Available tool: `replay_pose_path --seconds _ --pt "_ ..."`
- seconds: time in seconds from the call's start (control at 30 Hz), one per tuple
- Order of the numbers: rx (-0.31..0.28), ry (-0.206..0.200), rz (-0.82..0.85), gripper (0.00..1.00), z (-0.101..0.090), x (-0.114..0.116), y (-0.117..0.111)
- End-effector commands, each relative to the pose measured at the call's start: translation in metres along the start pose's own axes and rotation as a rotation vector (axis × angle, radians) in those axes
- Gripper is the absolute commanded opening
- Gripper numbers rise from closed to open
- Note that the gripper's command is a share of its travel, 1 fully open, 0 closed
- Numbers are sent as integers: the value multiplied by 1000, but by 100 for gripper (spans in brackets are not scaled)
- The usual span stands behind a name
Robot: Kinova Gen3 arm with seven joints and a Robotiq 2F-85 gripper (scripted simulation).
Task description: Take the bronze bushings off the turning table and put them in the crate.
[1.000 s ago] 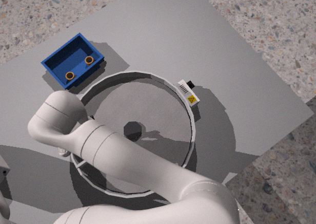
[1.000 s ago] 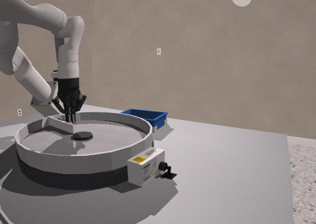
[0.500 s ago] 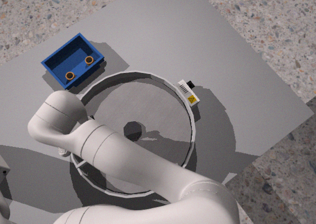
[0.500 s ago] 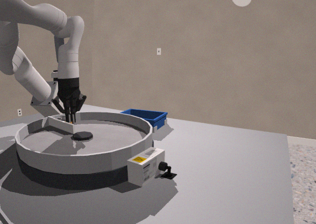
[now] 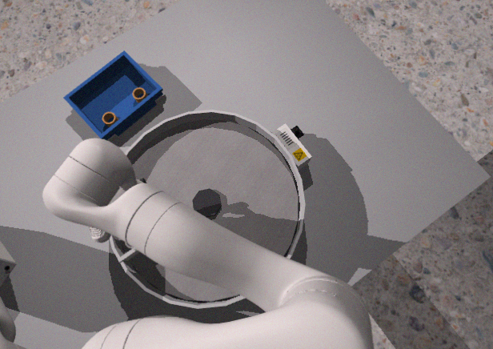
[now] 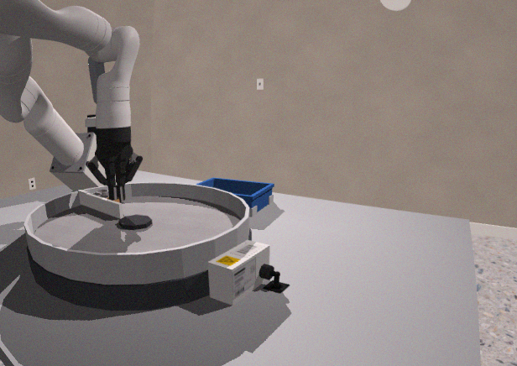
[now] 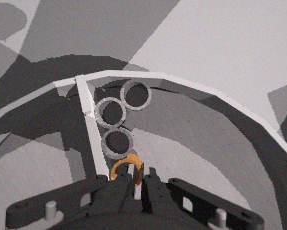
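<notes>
My gripper [image 6: 117, 196] [image 7: 138, 171] is shut on the wall of a bronze bushing [image 6: 117, 201] [image 7: 134, 159], low over the turning table [image 5: 244, 159] [image 6: 180, 222] [image 7: 230, 175]. One fingertip is over the ring's opening, the other outside; contact is partly hidden. Three steel bushings stand ahead in the wrist view: a near one [image 7: 104, 144] close beside the bronze one, a middle one [image 7: 98, 113] and a far one [image 7: 149, 95]. Two bronze bushings, one left [image 5: 109, 113] and one right [image 5: 139, 88], are in the blue crate [image 5: 108, 95] [image 6: 264, 196]. The arm hides the gripper in the top view.
A raised rim [image 5: 302, 203] [image 6: 138, 264] surrounds the turning table. A straight divider [image 6: 101, 205] [image 7: 93, 137] runs beside the bushings. A dark hub [image 5: 206, 202] [image 6: 135, 222] is at the centre. A white box [image 5: 294, 145] [image 6: 222, 278] stands against the rim's outside.
</notes>
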State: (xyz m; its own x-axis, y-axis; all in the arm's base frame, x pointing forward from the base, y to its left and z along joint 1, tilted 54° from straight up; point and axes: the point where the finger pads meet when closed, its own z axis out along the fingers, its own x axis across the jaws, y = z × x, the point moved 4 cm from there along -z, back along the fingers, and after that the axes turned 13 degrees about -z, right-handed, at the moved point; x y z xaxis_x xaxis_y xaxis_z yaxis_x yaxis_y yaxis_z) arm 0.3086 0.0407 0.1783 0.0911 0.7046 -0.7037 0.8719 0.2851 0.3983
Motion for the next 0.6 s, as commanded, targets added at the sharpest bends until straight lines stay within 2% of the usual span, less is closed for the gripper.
replay_pose_path --seconds 0.0,0.17,0.57 --pt "-1 1 0 0 0 0 0" --pt "-1 1 0 0 -8 0 0" --pt "-1 1 0 0 -8 0 0"
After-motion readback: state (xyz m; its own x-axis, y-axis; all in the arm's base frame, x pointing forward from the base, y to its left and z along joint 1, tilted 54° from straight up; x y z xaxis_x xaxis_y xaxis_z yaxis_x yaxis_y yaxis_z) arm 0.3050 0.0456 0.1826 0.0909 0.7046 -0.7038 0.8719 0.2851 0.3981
